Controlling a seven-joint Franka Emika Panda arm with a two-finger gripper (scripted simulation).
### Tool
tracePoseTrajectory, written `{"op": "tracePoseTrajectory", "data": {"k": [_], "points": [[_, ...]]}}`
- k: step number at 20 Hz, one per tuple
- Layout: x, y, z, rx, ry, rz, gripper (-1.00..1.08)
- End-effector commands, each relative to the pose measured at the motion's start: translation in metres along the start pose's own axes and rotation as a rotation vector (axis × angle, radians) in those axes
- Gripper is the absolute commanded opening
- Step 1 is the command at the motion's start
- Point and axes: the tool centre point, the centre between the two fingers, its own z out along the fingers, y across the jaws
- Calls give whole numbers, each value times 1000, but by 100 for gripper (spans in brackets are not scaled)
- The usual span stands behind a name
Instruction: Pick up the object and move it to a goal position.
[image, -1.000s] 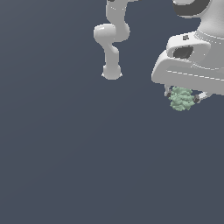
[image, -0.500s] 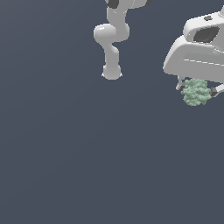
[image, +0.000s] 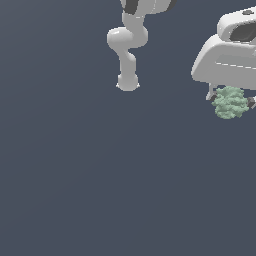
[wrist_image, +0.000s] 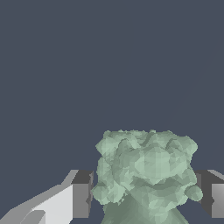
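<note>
The white robot arm's pincer (image: 231, 102) is closed on the small, pale green-grey, lumpy clump (image: 230, 102), which sits like a tiny floret between its two dark-padded fingers (wrist_image: 82, 194). In the wrist view the clump (wrist_image: 146, 168) fills the gap between the fingers, with a pad pressed against each flank, so the grip looks centred rather than hooked on one edge. In the exterior view the clump hangs just under the broad white hand (image: 225, 62), near the exterior view's right edge and well apart from the arm's base column (image: 127, 55). Whether it is clear of the plain dark grey desk (image: 100, 175) cannot be read for certain, since no shadow or contact line shows.

The step in hand appears to be the carry to the goal, and no goal marker is visible in either view. To do it well, the squeeze should be held steady: the clump is bumpy and irregular, so the pads probably bear on a few high spots and a sudden jerk could let it twist or slip. A smooth, even travel with the wrist kept level suits it best. The fingers should open only once the hand is still at the goal.
</note>
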Motion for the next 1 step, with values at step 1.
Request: {"op": "tracePoseTrajectory", "data": {"k": [1], "points": [[0, 0, -1, 0, 0, 0, -100]]}}
